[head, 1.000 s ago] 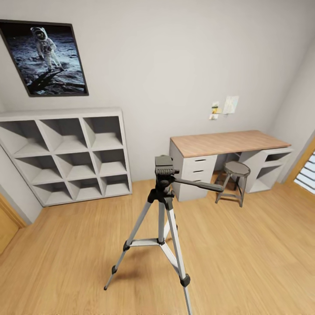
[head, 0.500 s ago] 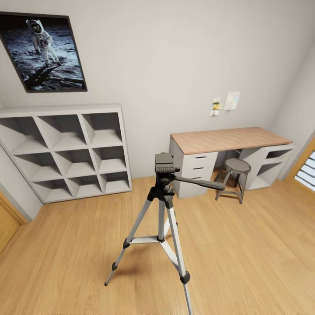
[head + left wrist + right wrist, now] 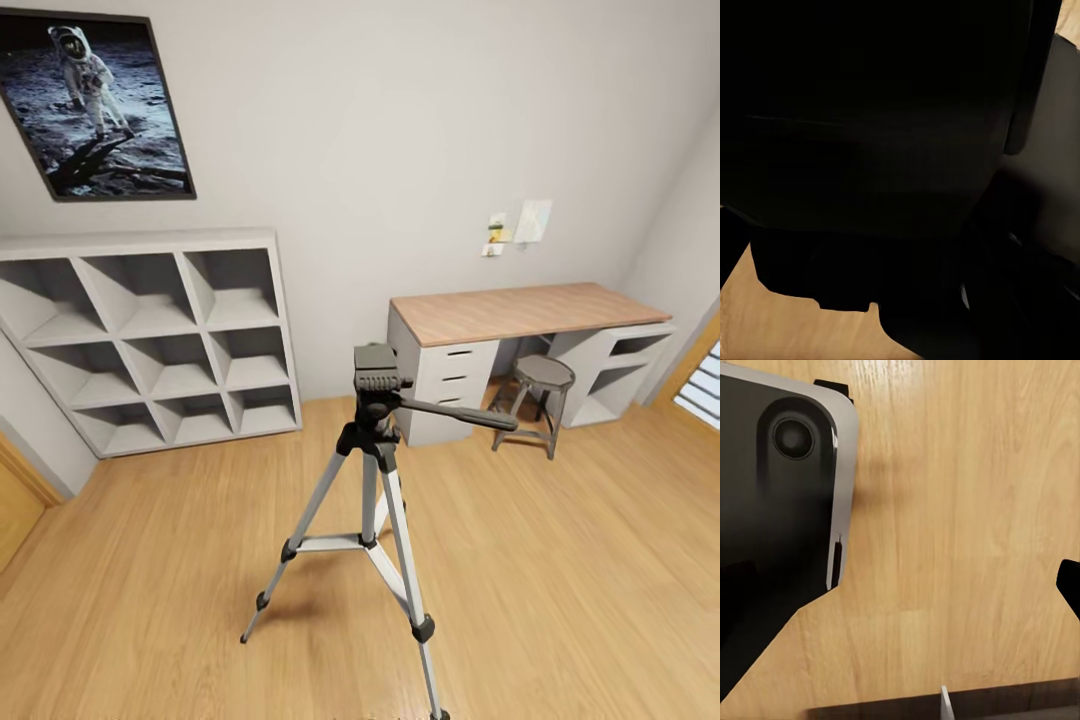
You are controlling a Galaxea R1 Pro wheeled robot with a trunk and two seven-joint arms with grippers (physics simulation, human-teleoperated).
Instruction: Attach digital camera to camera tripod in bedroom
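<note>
- Light wood plank floor of the white-walled bedroom; white cube shelving and wood-topped tabletop against the far wall.
- Tall silver-legged camera tripod stands mid-floor, open floor all round.
- Left and right end effector: state cannot be told.

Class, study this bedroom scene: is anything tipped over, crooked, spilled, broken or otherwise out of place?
Nothing stands out. The camera tripod stands upright on the wood floor with its legs spread, its head bare. The shelving, desk and stool stand square, and the astronaut picture hangs flat on the wall.
</note>
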